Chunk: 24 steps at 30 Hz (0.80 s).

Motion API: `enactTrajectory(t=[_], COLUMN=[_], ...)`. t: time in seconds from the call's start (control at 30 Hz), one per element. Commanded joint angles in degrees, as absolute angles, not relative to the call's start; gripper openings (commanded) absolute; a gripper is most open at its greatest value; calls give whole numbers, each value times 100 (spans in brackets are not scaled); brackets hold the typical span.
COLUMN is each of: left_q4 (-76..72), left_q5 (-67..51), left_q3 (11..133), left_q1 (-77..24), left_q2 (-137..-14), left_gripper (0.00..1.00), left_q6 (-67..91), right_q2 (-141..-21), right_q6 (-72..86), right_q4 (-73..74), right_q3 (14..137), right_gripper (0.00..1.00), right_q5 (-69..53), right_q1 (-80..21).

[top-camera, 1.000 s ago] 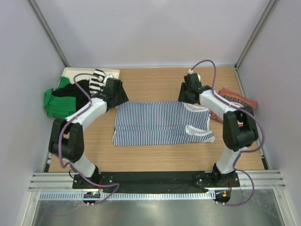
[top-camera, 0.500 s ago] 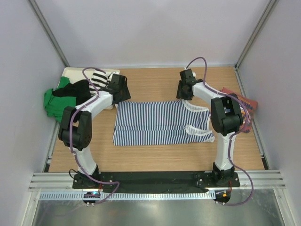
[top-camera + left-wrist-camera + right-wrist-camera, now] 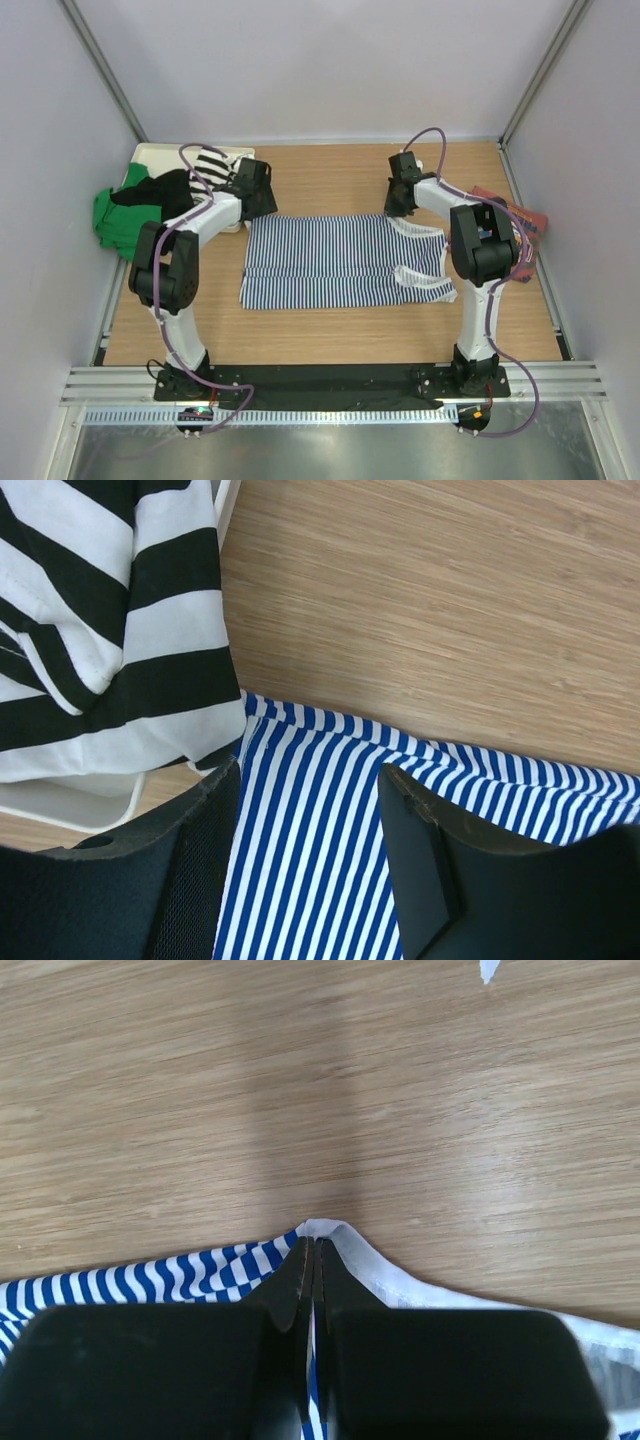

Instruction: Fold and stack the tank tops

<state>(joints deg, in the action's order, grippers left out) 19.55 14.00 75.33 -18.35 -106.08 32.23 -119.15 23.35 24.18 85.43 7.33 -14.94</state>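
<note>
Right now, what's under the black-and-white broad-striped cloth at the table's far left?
A flat white tray: its rim shows beneath the black-and-white broad-striped cloth. The tray's floor is covered, so anything else under there is hidden.

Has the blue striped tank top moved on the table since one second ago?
No. The striped tank top keeps the same outline against the far edge of the table, though the right gripper now pinches its far corner.

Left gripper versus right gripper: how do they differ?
The left gripper is open, astride the far left corner of the navy-striped tank top; the right gripper is shut, pinching its white-trimmed far right edge. The left sits beside the black-and-white top; the right does not. Both are at its far edge.
</note>
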Motion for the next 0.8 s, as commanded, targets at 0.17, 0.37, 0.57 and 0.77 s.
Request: enactTrajectory(t=[0.17, 0.37, 0.57, 0.77], left_q4=[1986, 2100, 2206, 2250], left_q5=[1547, 1538, 1907, 2039], left_q3=[8138, 8525, 8596, 8403], left_q1=[-1793, -1793, -1793, -1697], left_q2=[-11144, -11592, -11672, -11558], left_gripper=[58, 53, 50, 57], left_q6=[3059, 3111, 3234, 3375], right_q2=[-11725, -11619, -11584, -11601], right_q6=[2399, 2408, 2408, 2426], right_q4=[2259, 2189, 2180, 2171], right_q3=[8385, 8244, 8183, 8183], right_gripper=[1, 1, 1, 1], right_q5=[738, 721, 730, 686], right_q1=[-1362, -1336, -1310, -1292])
